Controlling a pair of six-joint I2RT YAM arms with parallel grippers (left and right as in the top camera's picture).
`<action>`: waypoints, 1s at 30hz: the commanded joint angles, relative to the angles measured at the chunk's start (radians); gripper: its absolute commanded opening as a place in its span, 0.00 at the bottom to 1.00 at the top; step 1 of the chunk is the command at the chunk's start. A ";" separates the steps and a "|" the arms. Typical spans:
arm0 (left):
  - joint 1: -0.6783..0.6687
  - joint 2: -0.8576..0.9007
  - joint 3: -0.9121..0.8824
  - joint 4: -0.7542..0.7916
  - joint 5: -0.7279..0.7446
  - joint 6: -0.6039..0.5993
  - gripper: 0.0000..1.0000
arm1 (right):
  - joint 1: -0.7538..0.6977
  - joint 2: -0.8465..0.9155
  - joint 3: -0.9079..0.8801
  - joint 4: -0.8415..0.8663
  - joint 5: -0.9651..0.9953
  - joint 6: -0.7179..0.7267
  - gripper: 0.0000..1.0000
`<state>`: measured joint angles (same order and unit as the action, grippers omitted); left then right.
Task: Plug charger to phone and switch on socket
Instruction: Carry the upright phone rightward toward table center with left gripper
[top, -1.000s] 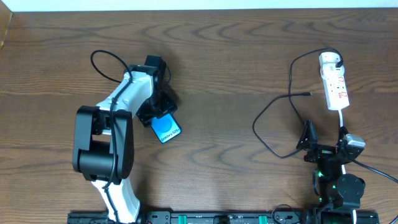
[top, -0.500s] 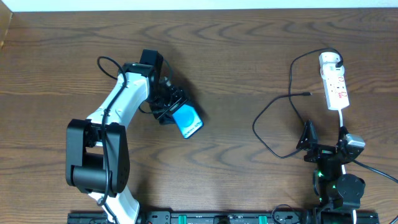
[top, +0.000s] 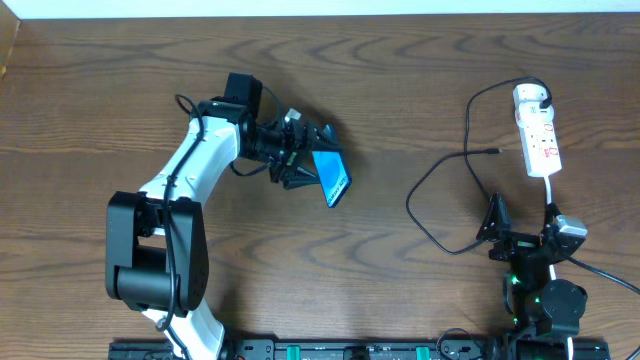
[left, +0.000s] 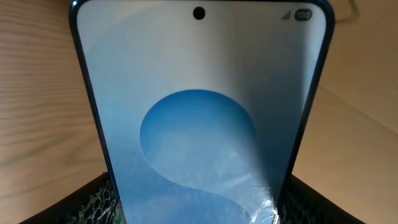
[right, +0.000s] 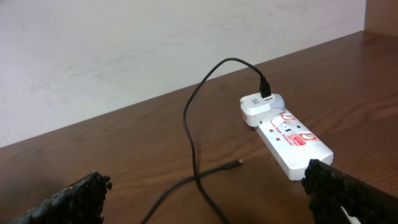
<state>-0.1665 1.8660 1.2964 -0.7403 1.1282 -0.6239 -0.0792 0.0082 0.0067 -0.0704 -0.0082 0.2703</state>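
My left gripper (top: 318, 165) is shut on the phone (top: 332, 176) and holds it tilted above the table's middle left. The phone's light blue screen (left: 199, 118) fills the left wrist view, between the fingers. The white socket (top: 538, 133) lies at the far right, with the charger's white plug head (top: 530, 96) in its far end. The black charger cable (top: 440, 175) loops left of it and its connector tip (top: 495, 152) lies free on the table. The right wrist view shows the socket (right: 287, 137), plug head (right: 258, 107) and tip (right: 236, 164). My right gripper (top: 525, 240) is open and empty at the near right.
The socket's white cord (top: 551, 192) runs toward my right arm. The table (top: 380, 90) is brown wood, with a pale wall beyond its far edge (right: 124, 43). A black rail (top: 340, 350) runs along the near edge.
My left gripper has lifted the phone off the table and carried it to the right, turning it onto its edge. The right arm, cable and socket have not moved.
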 joint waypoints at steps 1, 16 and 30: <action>0.005 -0.039 0.015 0.011 0.176 -0.010 0.58 | 0.007 -0.003 -0.002 -0.005 -0.002 0.006 0.99; 0.006 -0.039 0.015 0.021 0.312 -0.070 0.58 | 0.007 -0.003 -0.002 -0.005 -0.002 0.006 0.99; 0.006 -0.039 0.015 0.021 0.335 -0.119 0.58 | 0.007 -0.003 -0.002 -0.005 -0.002 0.006 0.99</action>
<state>-0.1646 1.8660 1.2964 -0.7204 1.4231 -0.7090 -0.0792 0.0082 0.0067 -0.0704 -0.0082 0.2703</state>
